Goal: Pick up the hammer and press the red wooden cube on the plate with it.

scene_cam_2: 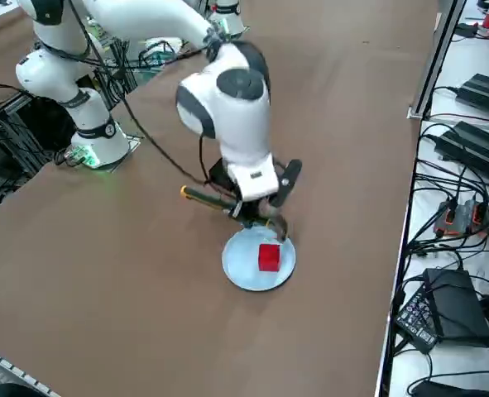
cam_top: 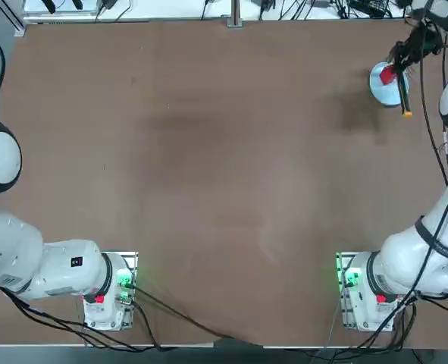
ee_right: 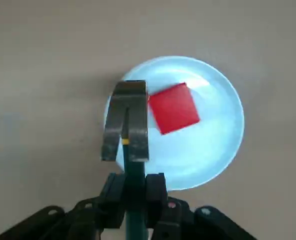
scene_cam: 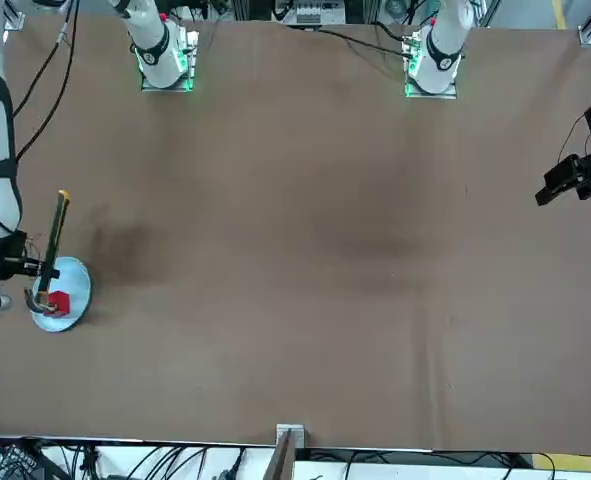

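Note:
My right gripper (ee_right: 134, 182) is shut on the hammer (ee_right: 126, 120) just behind its dark metal head. It holds the tool above the pale-blue plate (ee_right: 213, 145). The red wooden cube (ee_right: 174, 108) lies on the plate, and the hammer head hangs right beside it, not over it. From the side, the gripper (scene_cam_2: 248, 207) hovers at the plate's (scene_cam_2: 240, 260) rim nearest the arm's base, with the cube (scene_cam_2: 268, 257) below it and the handle (scene_cam_2: 207, 197) pointing back to an orange tip. From overhead, plate (cam_top: 377, 82), cube (cam_top: 388, 74) and hammer (cam_top: 402, 95) sit at the far right.
The plate lies close to the table's right edge (scene_cam_2: 393, 248); cables and black boxes lie on the bench beyond it. The wide brown tabletop (cam_top: 224, 167) stretches to the left.

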### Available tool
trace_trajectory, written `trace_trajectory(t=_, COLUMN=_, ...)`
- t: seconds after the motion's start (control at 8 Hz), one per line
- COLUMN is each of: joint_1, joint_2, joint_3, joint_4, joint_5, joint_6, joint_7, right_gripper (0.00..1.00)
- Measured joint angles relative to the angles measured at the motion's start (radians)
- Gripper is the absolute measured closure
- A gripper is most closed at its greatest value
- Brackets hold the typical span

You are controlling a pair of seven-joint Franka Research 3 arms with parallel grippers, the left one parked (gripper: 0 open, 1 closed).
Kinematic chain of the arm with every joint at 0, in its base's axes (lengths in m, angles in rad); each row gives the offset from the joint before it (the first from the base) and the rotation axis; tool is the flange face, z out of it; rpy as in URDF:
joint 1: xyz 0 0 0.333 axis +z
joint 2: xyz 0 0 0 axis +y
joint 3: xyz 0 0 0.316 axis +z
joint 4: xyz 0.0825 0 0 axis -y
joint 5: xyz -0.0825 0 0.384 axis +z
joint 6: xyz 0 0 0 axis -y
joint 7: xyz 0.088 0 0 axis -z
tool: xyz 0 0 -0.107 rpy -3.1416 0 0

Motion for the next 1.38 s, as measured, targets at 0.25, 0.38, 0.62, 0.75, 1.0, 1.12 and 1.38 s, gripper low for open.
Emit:
trace_trajectory(t=0.25, joint_1=0.066, joint_2=-0.081, joint_3=0.005, joint_4=0.001, joint_5=0.006, joint_6=-0.092, joint_7=0.045, right_gripper=0.79)
trace_trajectory(t=0.38, joint_1=0.118, joint_2=-0.098, joint_3=0.009, joint_4=-0.007, joint_5=0.011, joint_6=-0.110, joint_7=0.099, right_gripper=0.79)
trace_trajectory(t=0.62, joint_1=0.261, joint_2=-0.090, joint_3=0.016, joint_4=-0.040, joint_5=0.015, joint_6=-0.083, joint_7=0.253, right_gripper=0.79)
trace_trajectory(t=0.75, joint_1=0.341, joint_2=-0.080, joint_3=0.018, joint_4=-0.070, joint_5=0.015, joint_6=-0.027, joint_7=0.333, right_gripper=0.79)
trace_trajectory(t=1.0, joint_1=0.473, joint_2=-0.062, joint_3=0.019, joint_4=-0.144, joint_5=0.015, joint_6=0.114, joint_7=0.433, right_gripper=0.79)
trace_trajectory(t=1.12, joint_1=0.514, joint_2=-0.057, joint_3=0.018, joint_4=-0.189, joint_5=0.015, joint_6=0.188, joint_7=0.445, right_gripper=0.79)
trace_trajectory(t=1.38, joint_1=0.554, joint_2=-0.056, joint_3=0.017, joint_4=-0.299, joint_5=0.015, joint_6=0.372, joint_7=0.449, right_gripper=0.79)
